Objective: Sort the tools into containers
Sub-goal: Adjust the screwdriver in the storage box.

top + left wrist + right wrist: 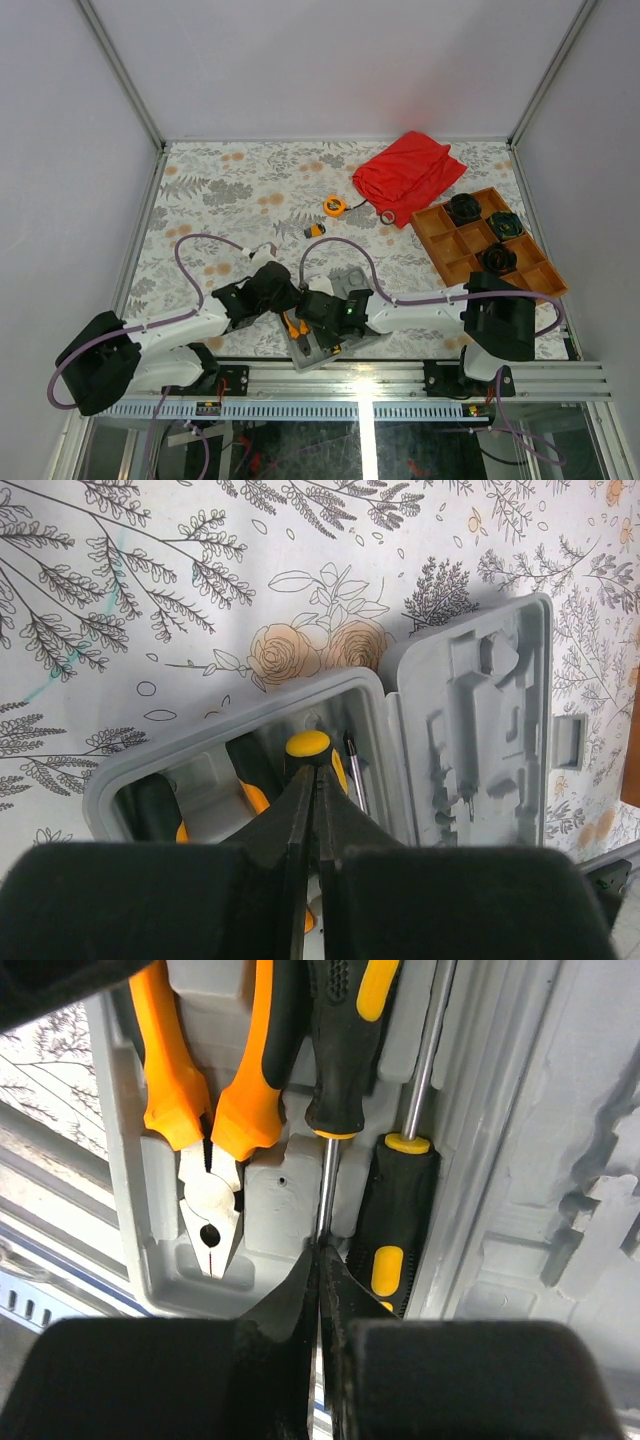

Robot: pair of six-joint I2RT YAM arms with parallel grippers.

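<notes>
The grey case point(352, 282) lies open at the table's near edge, its two trays side by side. In the deeper tray point(110, 785) lie orange-handled pliers point(200, 1110) and two black-and-yellow screwdrivers point(340, 1040), point(395, 1220). The other tray point(480, 730) holds no tool. My left gripper point(313, 772) is shut, its tips just over a screwdriver's yellow butt point(308, 744). My right gripper point(320, 1252) is shut too, its tips against a screwdriver's shaft point(326, 1185). An orange tape measure point(334, 206) and a tiny orange-black piece point(315, 230) lie loose farther back.
A red cloth point(410, 172) is bunched at the back right. Beside it an orange-brown divided tray point(440, 222) holds black round parts. The metal rail point(400, 375) runs right in front of the case's near side.
</notes>
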